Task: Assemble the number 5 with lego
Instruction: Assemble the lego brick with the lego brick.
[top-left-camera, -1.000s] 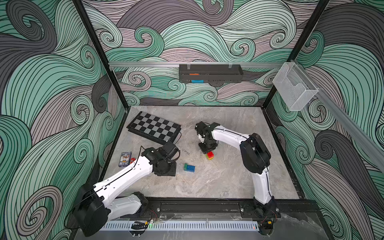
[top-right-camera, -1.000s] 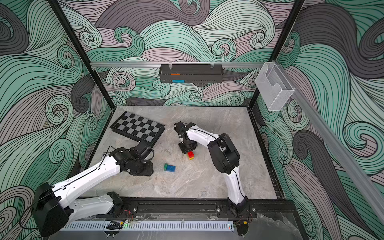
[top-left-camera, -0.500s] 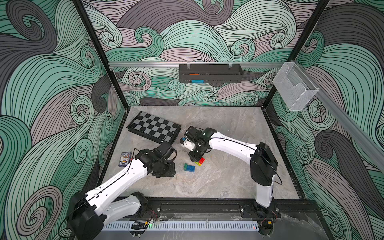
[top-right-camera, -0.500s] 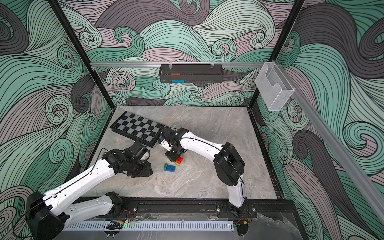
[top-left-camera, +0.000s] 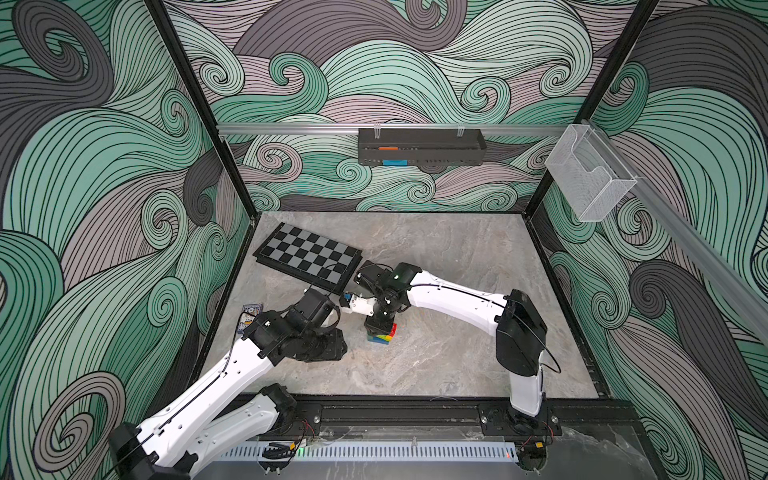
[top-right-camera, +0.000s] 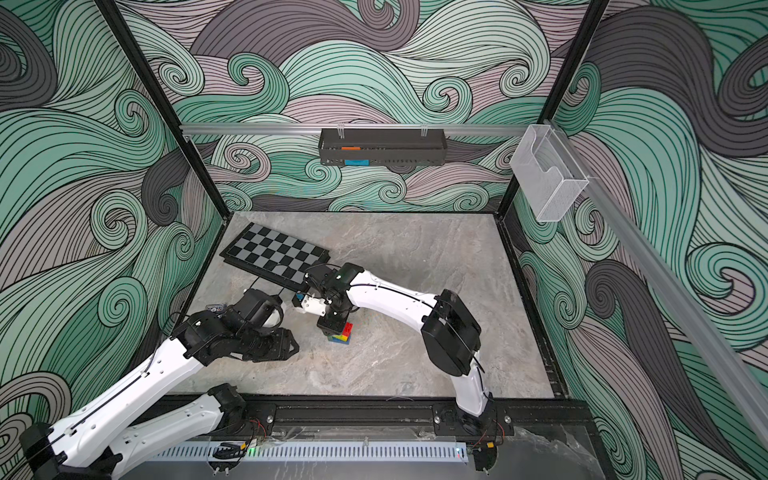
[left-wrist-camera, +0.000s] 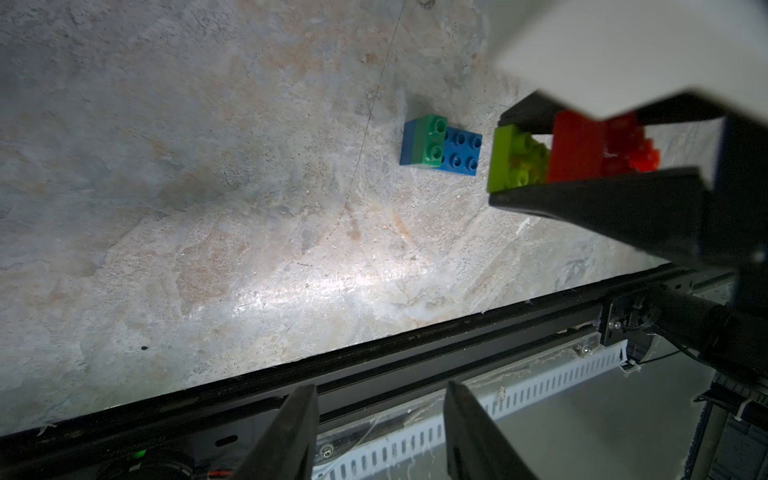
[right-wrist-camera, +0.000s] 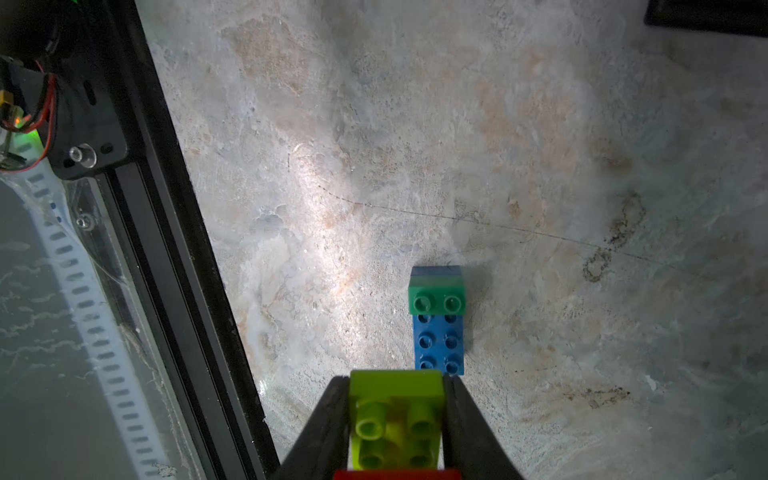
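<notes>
Green swirl-patterned walls (top-left-camera: 395, 62) enclose a grey marbled floor (top-left-camera: 436, 249).

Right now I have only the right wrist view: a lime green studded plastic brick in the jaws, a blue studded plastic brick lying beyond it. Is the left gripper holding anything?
Observer: No. The left gripper is open and empty in its own wrist view.
Reviewer: What sits behind the lime piece?
Observer: There is red plastic lego right behind the lime green brick, between the right gripper's fingers.
Reviewer: Is that stack touching the blue one?
Observer: No. The left wrist view shows a strip of bare table between the lime green brick and the blue brick.
</notes>
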